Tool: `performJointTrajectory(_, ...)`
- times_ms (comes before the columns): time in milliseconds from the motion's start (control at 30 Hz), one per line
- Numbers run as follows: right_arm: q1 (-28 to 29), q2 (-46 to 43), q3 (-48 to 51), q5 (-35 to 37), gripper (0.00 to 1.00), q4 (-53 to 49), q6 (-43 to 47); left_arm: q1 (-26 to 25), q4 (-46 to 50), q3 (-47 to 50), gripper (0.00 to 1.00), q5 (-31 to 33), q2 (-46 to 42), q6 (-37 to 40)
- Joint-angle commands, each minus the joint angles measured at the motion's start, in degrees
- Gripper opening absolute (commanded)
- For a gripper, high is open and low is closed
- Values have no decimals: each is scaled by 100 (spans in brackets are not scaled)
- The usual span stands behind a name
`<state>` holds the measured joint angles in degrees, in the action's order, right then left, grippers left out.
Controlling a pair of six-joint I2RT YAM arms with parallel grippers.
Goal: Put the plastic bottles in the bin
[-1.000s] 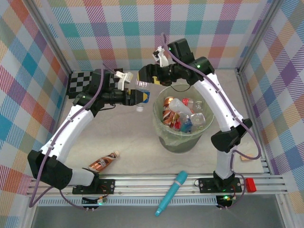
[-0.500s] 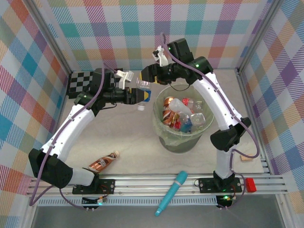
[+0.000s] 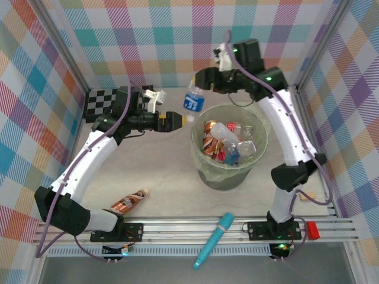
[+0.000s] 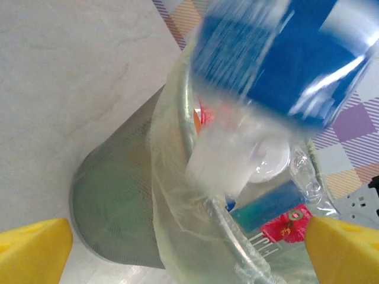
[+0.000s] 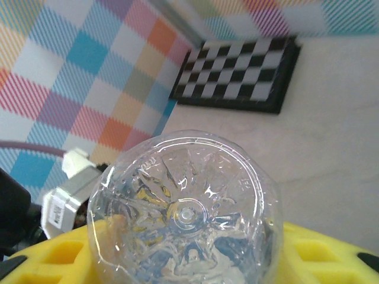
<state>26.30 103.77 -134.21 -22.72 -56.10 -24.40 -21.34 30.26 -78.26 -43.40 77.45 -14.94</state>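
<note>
Watching my feeds, right gripper (image 3: 198, 87) clamped on clear blue-label bottle (image 3: 193, 100) at 11 o'clock of round mesh green bin (image 3: 228, 177), left gripper (image 3: 176, 120) jaws apart, I see pale marbled table (image 3: 160, 171), plaid walls (image 3: 148, 41).

- The blue-labelled bottle (image 5: 186, 213) is clear, glossy plastic, and its ribbed base catches bright highlights.
- The right fingers (image 5: 331, 251) are yellow and matt, and look like moulded plastic.
- The bin (image 4: 112, 207) is fine, greenish mesh.
- Its liner (image 4: 177, 236) is thin, crinkled clear film with a shine.
- The table (image 4: 71, 65) is pale, matt and faintly marbled.
- The near rail (image 3: 195, 228) is ridged, silvery metal.
</note>
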Motion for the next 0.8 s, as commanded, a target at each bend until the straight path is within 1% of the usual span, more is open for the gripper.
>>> performJointTrajectory(0, -291, -794, 128, 393, 44, 187, 311, 7, 281, -98, 100, 66, -224, 123)
performJointTrajectory(133, -616, -1590, 828, 925, 42, 347, 687, 63, 437, -124, 100, 237, -215, -18)
performJointTrajectory(233, -847, -2135, 1485, 1065, 40, 659, 1062, 149, 596, -176, 99, 341, -125, -199)
performJointTrajectory(333, -877, -2555, 2202, 1195, 38, 1092, 1729, 242, 733, -199, 98, 341, 0, -344)
performJointTrajectory(533, -907, -2877, 3341, 1099, 39, 1755, 2633, 306, 529, 74, 97, 420, -28, -603)
performJointTrajectory(633, -939, -2947, 3827, 875, 39, 2123, 2744, 306, 489, 176, 97, 469, -90, -654)
performJointTrajectory(767, -978, -3007, 4320, 633, 39, 2316, 2750, 315, 577, 242, 97, 524, -137, -637)
